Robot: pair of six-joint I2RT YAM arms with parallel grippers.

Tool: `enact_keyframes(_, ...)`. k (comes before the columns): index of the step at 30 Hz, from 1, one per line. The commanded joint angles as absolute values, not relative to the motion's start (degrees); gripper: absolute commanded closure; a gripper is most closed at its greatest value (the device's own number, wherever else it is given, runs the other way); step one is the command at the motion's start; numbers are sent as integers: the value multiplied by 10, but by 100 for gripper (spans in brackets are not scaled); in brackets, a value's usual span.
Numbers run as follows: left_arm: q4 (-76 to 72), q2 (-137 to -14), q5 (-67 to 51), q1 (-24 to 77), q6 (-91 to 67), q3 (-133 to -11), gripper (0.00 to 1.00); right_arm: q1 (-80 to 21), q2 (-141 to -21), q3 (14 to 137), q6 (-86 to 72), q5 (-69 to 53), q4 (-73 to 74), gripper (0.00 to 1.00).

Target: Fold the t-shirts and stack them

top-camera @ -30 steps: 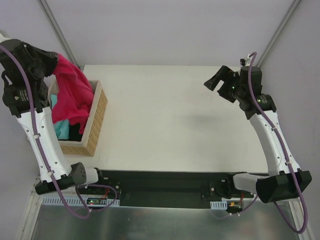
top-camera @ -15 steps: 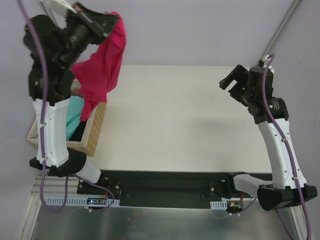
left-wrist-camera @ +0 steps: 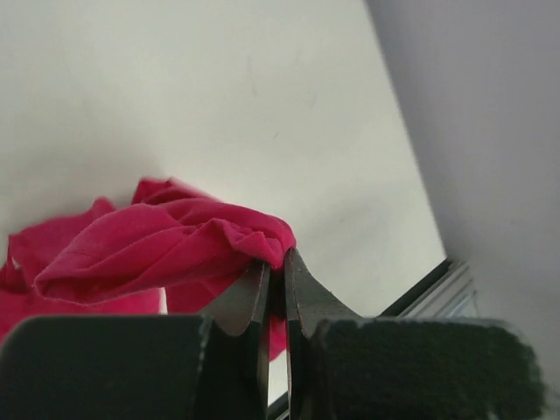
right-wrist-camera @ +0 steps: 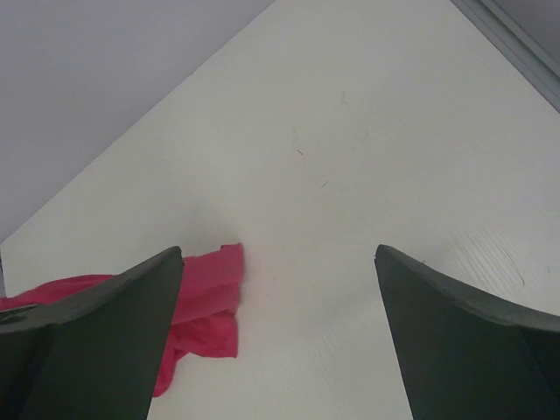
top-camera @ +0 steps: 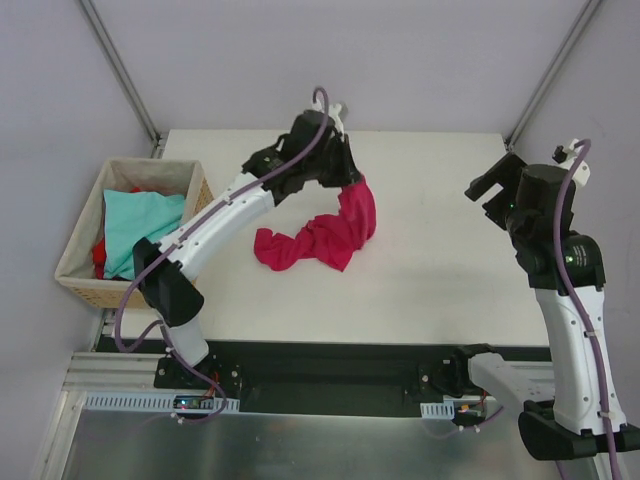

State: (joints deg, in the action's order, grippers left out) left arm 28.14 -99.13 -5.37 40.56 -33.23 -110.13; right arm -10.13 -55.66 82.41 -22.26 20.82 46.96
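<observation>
While the left gripper is pinching a bunched fold of the crimson-magenta t-shirt between fully closed jaws, the scene is showing three t-shirts, one wicker basket and two arms. The held t-shirt is hanging from the left gripper above the middle of the worktop, and its lower part is lying crumpled on the surface, trailing toward the left. The light teal t-shirt is lying on top inside the basket, which is standing at the left edge of the worktop. The red t-shirt is showing only as a small patch beside the teal one, against the basket's left wall. The right gripper is hovering over the right side of the worktop with its jaws standing wide apart and nothing between them; in the right wrist view the crimson-magenta cloth is lying well apart from its fingers.

Compared with half a second ago, the left arm is no longer standing raised over the basket with the crimson-magenta t-shirt dangling free in the air: it is now reaching out across the worktop, and the cloth is touching down there. One second ago that t-shirt was heaped in the basket over the teal one, which is now lying uncovered. The right arm is sitting a little farther right than before, its gripper open as before.
</observation>
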Motion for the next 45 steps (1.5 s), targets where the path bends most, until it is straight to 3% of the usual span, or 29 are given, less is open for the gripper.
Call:
enact_keyframes(1,223,-1029,-54,410,-355,-983,100,-98,-548,800,-214,222,483,4)
enact_keyframes(6,212,-1083,-47,410,-377,-911,100,-98,-557,795,-200,206,494,4)
enact_keyframes(20,216,-1088,-5,410,-367,-909,100,-98,-562,790,-175,171,491,4)
enact_keyframes(26,263,-1018,165,405,-289,-868,100,-106,-589,726,-124,32,442,4)
enact_keyframes(34,288,-1052,135,368,-275,-848,100,-186,-654,632,-66,-34,351,4)
enact_keyframes(42,298,-1048,128,368,-271,-866,100,-266,-718,664,-6,-26,302,4)
enact_keyframes(45,301,-1101,110,368,-257,-908,100,-266,-736,663,-12,-28,269,4)
